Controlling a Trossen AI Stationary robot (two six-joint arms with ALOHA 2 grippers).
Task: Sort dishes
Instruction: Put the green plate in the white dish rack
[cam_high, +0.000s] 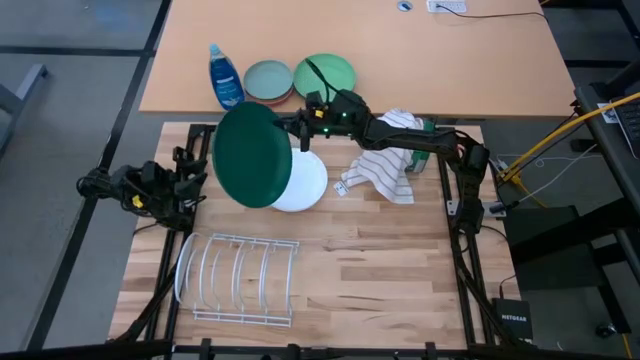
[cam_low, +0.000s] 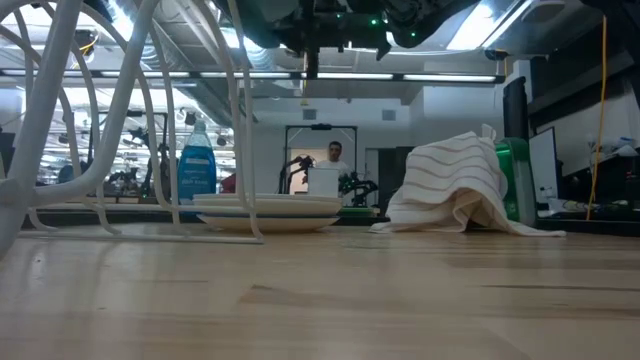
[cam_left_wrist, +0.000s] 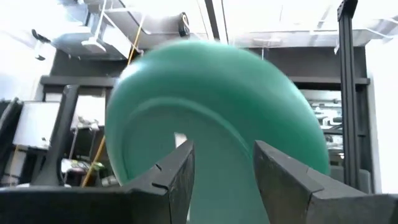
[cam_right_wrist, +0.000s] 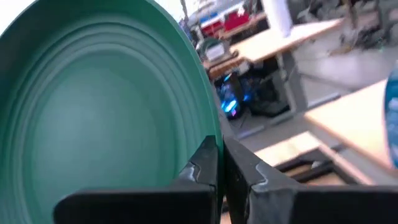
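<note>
The dark green plate (cam_high: 252, 155) is lifted and stands nearly on edge over the table's far left part, above the white plates (cam_high: 308, 185), which lie stacked flat on the table and also show in the low view (cam_low: 270, 212). My right gripper (cam_high: 300, 128) is shut on the green plate's rim. My left gripper (cam_high: 203, 165) is open just left of the plate. In the left wrist view its fingers (cam_left_wrist: 177, 177) stand before the plate's face (cam_left_wrist: 217, 99); I cannot tell whether they touch it. The dark blue speckled plate is not in view. My right gripper pinches the green plate's rim (cam_right_wrist: 210, 127) between its two fingers, one finger on each face, at the plate's far right edge. The fingers come about level from the table's right side. The plate is clear of the table and tilted steeply.
A white wire dish rack (cam_high: 240, 275) stands at the near left. A striped towel (cam_high: 385, 165) lies right of the plates. On the far table stand a blue soap bottle (cam_high: 224, 77), a grey-blue plate over a pink one (cam_high: 268, 82) and a light green plate (cam_high: 325, 75).
</note>
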